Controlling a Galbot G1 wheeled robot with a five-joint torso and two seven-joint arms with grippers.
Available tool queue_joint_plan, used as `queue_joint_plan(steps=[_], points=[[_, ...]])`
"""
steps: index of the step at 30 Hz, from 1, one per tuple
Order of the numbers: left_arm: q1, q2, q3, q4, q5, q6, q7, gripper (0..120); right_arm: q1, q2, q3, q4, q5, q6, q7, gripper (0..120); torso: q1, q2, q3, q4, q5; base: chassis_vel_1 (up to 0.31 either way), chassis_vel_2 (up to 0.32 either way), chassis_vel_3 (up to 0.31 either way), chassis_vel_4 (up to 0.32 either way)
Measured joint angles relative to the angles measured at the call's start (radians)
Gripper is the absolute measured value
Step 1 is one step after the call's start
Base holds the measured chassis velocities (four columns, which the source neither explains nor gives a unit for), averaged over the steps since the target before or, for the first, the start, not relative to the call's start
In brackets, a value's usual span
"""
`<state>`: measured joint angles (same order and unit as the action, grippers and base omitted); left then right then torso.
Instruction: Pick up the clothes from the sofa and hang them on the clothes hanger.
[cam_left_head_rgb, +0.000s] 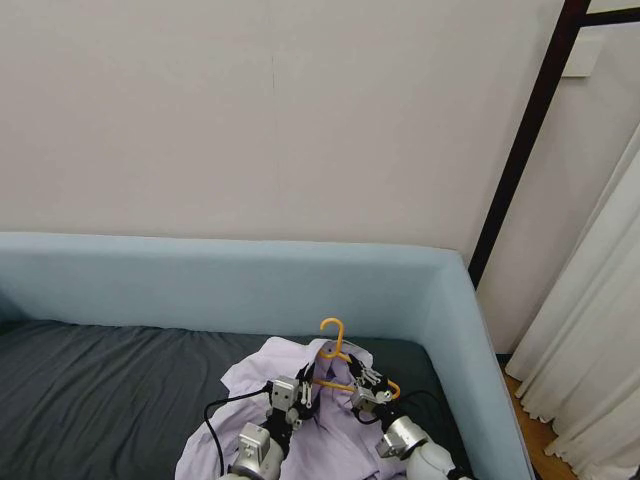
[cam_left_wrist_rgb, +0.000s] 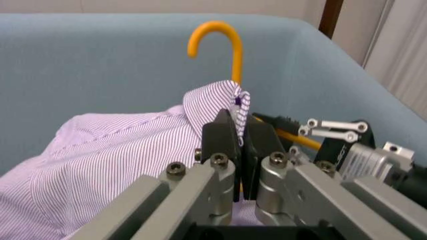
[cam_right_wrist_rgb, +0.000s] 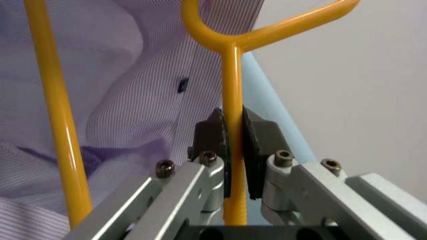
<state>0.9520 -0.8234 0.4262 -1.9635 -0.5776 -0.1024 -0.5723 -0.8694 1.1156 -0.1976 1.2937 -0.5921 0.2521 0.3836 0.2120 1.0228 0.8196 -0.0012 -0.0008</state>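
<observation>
Shirt on hanger at the right end of the sofa seat: the right gripper clamps a bar of the orange hanger, hook pointing up toward the backrest, while the left gripper, nearly closed, sits just beside it below the collar of the rumpled lilac pinstriped shirt.

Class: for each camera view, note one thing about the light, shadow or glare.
Head view: soft, even light on the wall, no hard shadows; the sofa seat dark. Left wrist view: a sheen on the hanger hook beyond the left gripper, shut on the shirt. Right wrist view: glare streaks along the hanger rod in the right gripper; shirt folds shaded.
</observation>
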Motion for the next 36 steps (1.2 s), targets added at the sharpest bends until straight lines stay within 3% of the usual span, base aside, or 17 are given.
queue_joint_plan(steps=[12,20,29,32,36], points=[[0.026,0.003,-0.002,0.026,-0.035,0.025,-0.005,0,-0.048,-0.017,0.051,0.069,-0.103,0.049,-0.022,4,0.000,0.000,0.000,0.0000,0.0000,0.000,0.000,0.000,0.000],[0.033,0.023,-0.007,-0.002,-0.013,0.048,-0.014,0,-0.061,-0.022,0.057,0.091,-0.090,0.048,-0.025,4,0.000,0.000,0.000,-0.0001,0.0000,0.000,0.000,0.000,0.000],[0.181,0.085,-0.065,-0.063,0.130,0.130,-0.034,32,-0.060,-0.046,0.069,0.102,-0.023,0.037,-0.026,4,0.000,0.000,0.000,0.0001,0.0000,0.000,0.000,0.000,0.000],[0.212,0.106,-0.075,-0.067,0.184,0.120,-0.032,43,-0.062,-0.052,0.074,0.114,-0.013,0.036,-0.026,4,0.000,0.000,0.000,0.0002,-0.0001,0.000,0.000,0.000,0.000],[0.243,0.148,-0.114,-0.080,0.271,0.049,-0.006,54,-0.064,-0.067,0.097,0.145,-0.005,0.036,-0.025,4,0.000,0.000,0.000,0.0001,0.0002,0.000,0.000,0.000,0.000]])
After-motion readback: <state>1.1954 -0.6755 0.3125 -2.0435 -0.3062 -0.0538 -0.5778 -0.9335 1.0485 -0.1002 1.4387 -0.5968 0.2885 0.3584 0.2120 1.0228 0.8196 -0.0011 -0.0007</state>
